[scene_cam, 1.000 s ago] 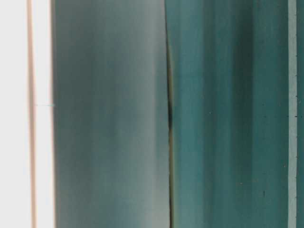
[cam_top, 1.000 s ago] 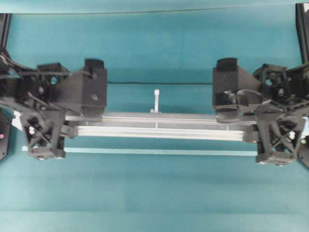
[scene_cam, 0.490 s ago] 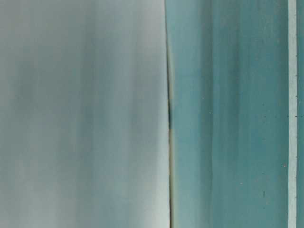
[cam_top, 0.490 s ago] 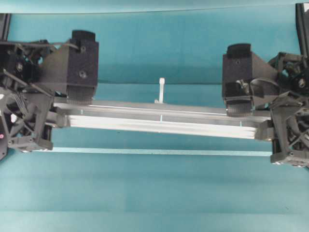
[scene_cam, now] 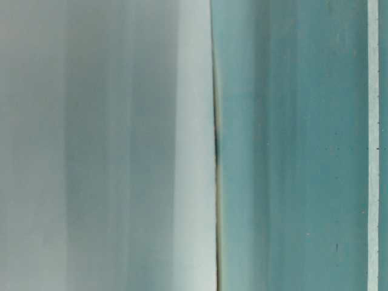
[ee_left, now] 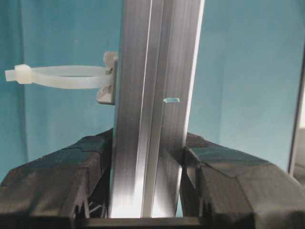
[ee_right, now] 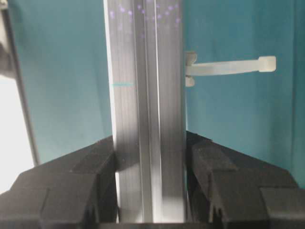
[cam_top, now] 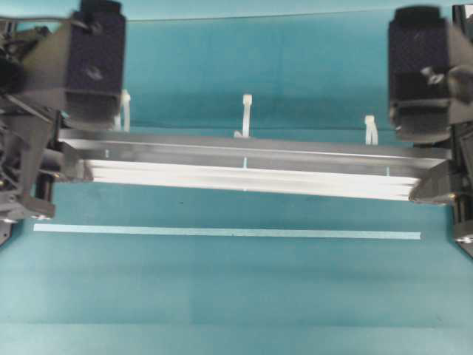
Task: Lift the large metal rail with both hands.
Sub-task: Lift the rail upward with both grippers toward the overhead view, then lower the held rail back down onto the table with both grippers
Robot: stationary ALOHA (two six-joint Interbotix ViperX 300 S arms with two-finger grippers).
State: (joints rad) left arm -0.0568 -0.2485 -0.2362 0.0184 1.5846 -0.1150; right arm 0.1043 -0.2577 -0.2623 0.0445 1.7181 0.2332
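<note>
2 grippers' jaws clamp large metal rail (cam_top: 251, 166) ends.

A teal table surface (cam_top: 244, 296) fills the overhead view, evenly lit, with soft shadows on it. A thin pale strip (cam_top: 222, 231) lies flat on it. The table-level view is blurred, grey beside teal.

You see the right gripper (ee_right: 148, 181) clamped on the large metal rail (ee_right: 147, 119), one black padded finger (ee_right: 71, 186) pressed against each grooved side. The rail runs straight up the view over the teal table (ee_right: 66, 81), and a pale zip-tie peg (ee_right: 228, 67) juts rightward from its edge.
</note>
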